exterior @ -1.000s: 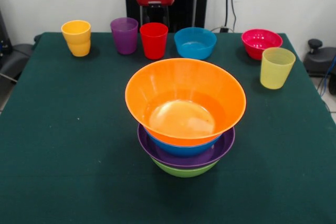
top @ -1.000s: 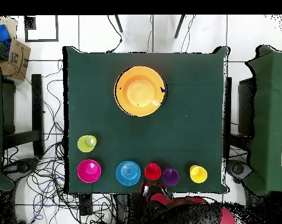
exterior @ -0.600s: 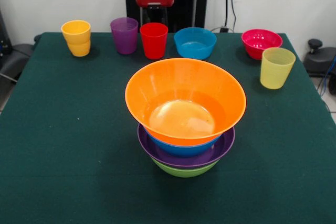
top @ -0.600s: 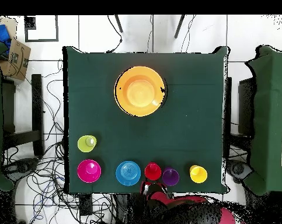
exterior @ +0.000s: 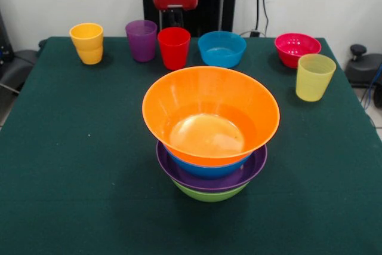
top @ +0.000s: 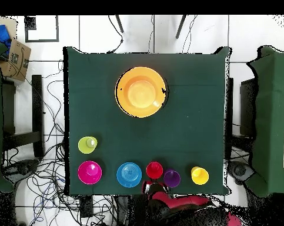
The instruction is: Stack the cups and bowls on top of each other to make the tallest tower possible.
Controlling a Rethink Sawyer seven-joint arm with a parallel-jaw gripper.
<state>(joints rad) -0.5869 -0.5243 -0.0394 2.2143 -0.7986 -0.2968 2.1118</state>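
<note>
- Green cloth table (exterior: 71, 147): my stack of glossy plastic bowls (exterior: 210, 132) sits centre frame, wide orange bowl (exterior: 210, 114) topmost.
- Gripper (exterior: 173, 17) upper centre, behind red plastic cup (exterior: 173, 46); I can't tell its opening.

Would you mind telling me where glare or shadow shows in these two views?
Front view: a pale sheen fills the bottom of the orange bowl, and the tower casts a soft, dim shadow on the green table. Overhead view: the orange bowl looks lighter at its centre; no distinct shadows show.
</note>
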